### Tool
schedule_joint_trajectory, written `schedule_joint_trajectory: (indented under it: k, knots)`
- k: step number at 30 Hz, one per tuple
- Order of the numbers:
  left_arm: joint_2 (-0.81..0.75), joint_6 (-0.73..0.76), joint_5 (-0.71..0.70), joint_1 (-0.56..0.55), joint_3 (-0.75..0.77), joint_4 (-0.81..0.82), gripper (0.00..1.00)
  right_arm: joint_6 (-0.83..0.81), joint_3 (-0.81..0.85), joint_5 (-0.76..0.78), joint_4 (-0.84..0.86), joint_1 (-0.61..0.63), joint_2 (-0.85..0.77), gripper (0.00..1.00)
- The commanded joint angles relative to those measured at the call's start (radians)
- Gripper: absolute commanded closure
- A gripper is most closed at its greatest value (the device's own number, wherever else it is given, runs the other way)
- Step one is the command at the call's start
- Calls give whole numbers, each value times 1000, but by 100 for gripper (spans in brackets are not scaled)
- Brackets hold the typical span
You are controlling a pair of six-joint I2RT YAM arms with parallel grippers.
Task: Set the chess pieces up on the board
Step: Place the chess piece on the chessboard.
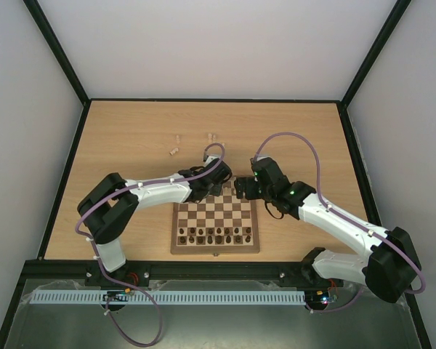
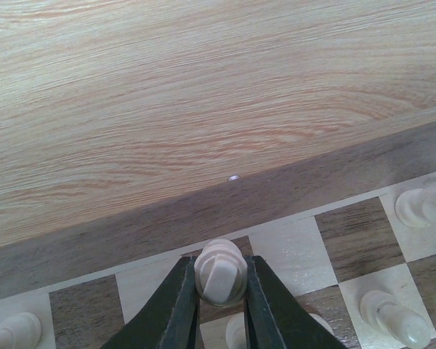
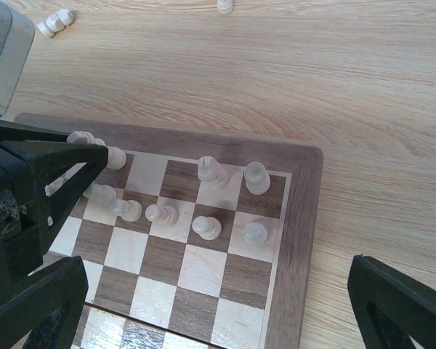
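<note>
Over the far edge of the board, I have the left tool pinching one pale piece near its top. That way its base can come down on a back-row square just inside the frame. Other pale pieces stand toward the far right corner, and dark pieces fill the near rows. My right tool hangs spread wide and empty above that corner, waiting its turn, I judge. Loose pale pieces lie on the counter beyond, to the far left.
</note>
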Motion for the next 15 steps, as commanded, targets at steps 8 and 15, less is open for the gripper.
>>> schedule_joint_trajectory:
  k: [8, 15]
  knots:
    - [12, -19, -32, -17, 0, -26, 79, 1, -16, -3, 6, -2, -19, 2]
    - [11, -24, -32, -22, 5, -37, 77, 2, -15, -6, 7, -3, -18, 1]
